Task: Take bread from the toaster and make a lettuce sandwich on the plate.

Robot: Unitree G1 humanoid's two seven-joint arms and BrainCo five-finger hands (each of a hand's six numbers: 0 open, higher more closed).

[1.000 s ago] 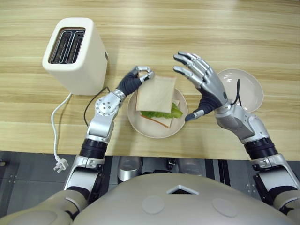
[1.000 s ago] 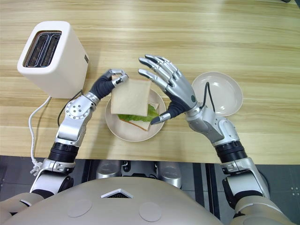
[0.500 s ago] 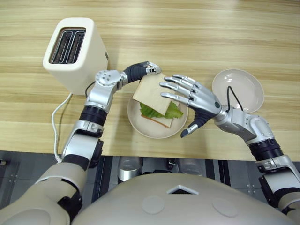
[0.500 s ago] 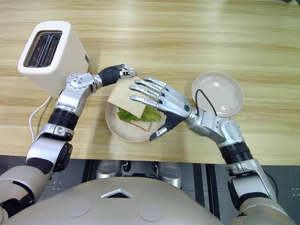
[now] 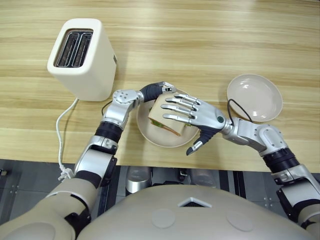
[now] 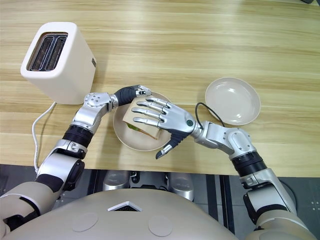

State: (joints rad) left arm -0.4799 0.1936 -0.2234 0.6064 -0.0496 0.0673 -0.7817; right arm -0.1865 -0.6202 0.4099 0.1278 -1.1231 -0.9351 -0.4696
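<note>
Right hand point(image 5: 197, 112) lowered flat onto bread point(image 5: 158, 109).

Wooden table point(image 5: 200, 30) before me, bearing: white toaster point(image 5: 82, 60), my far left; its cord point(image 5: 61, 135), trailing over the near edge; plate point(image 5: 160, 141), centre; empty dish point(image 5: 254, 97), my right.

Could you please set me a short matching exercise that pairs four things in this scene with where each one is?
Things:
1. toaster
2. sandwich
3. empty plate
4. plug

Places:
A. hanging past the table's near edge, on the left
B. on the table, to the right of the sandwich
C. under the right robot hand, on the middle plate
D. upright at the far left of the table

Pairs: 1-D, 2-C, 3-B, 4-A.
</note>
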